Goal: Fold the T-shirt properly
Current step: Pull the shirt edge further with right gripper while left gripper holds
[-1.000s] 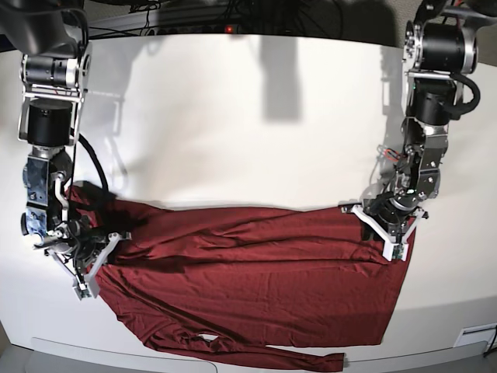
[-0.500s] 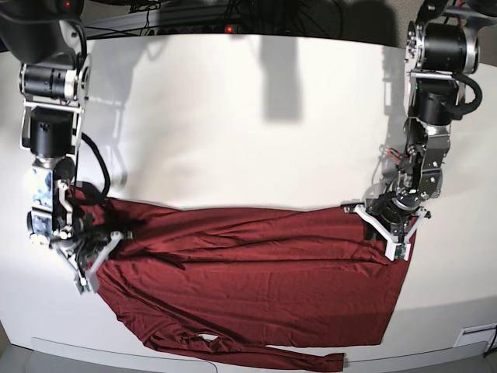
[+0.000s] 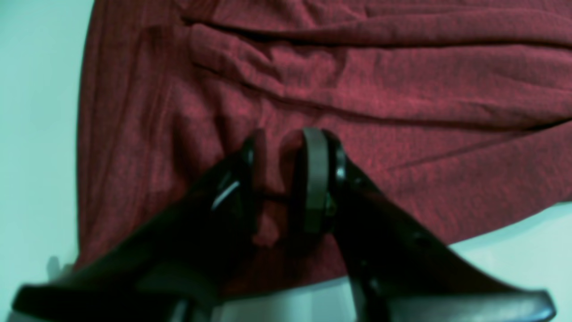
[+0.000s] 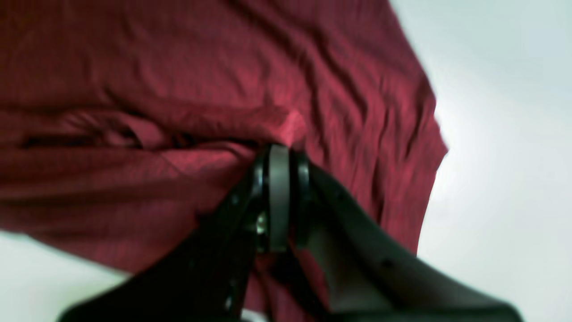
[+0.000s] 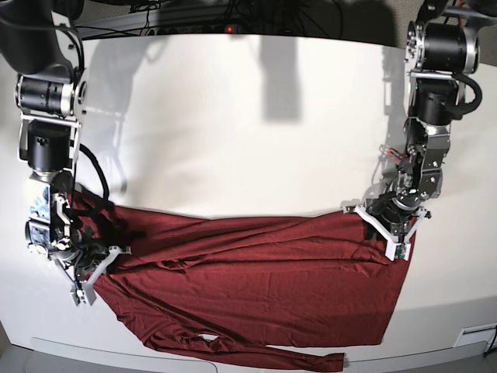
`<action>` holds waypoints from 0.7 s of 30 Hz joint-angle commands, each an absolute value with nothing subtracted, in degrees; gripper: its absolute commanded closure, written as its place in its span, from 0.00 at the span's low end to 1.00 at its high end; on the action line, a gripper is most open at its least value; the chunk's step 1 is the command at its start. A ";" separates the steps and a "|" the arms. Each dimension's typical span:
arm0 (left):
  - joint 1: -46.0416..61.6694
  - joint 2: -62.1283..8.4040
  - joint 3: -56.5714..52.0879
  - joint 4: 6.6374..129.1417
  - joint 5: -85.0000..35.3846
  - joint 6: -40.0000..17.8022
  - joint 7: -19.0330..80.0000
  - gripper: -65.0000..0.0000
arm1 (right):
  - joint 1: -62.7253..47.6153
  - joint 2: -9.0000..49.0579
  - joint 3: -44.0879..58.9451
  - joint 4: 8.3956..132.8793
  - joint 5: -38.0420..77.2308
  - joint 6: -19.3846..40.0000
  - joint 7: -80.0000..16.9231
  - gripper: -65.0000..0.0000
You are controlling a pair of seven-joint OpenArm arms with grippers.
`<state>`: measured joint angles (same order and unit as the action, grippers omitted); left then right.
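T-shirt (image 5: 256,280) spread on table (image 5: 233,124); right gripper (image 4: 279,147) pinches its edge; left gripper (image 3: 286,138) is part open over the cloth

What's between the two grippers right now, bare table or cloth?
Cloth: in the base view the T-shirt spans unbroken from the right gripper to the left gripper.

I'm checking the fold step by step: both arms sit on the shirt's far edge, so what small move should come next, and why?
Probably open the right gripper to let go of the cloth: the right gripper is shut on the T-shirt, and the left gripper stands part open at the opposite end, which lies flat on the table.
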<state>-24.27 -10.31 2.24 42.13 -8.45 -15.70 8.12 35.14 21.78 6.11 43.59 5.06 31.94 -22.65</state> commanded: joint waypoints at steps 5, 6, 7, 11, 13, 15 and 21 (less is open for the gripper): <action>-25.69 -10.70 2.07 43.03 -8.40 -15.94 8.08 0.79 | 37.28 22.72 6.35 44.60 5.74 31.75 -18.28 0.86; -25.69 -10.70 2.07 43.03 -8.43 -15.94 8.08 0.79 | 37.28 22.72 6.35 44.60 5.74 31.75 -18.26 0.83; -25.69 -10.70 2.07 43.03 -8.43 -15.94 8.08 0.79 | 37.28 22.74 6.35 44.60 5.74 31.75 -18.28 0.81; -25.69 -10.70 2.07 43.03 -8.40 -15.94 8.08 0.79 | 37.28 23.40 6.35 44.60 5.74 31.73 -18.20 0.81; -25.69 -10.70 2.07 43.03 -8.43 -15.94 8.05 0.79 | 37.28 24.01 6.35 44.60 5.74 31.73 -18.28 0.81; -25.69 -10.70 2.07 43.03 -8.40 -15.94 8.01 0.79 | 37.28 24.51 6.35 44.60 6.04 31.75 -19.46 0.81; -25.71 -10.70 2.07 43.03 -8.40 -15.94 7.66 0.79 | 36.95 25.91 6.35 46.30 17.23 37.91 -32.40 0.81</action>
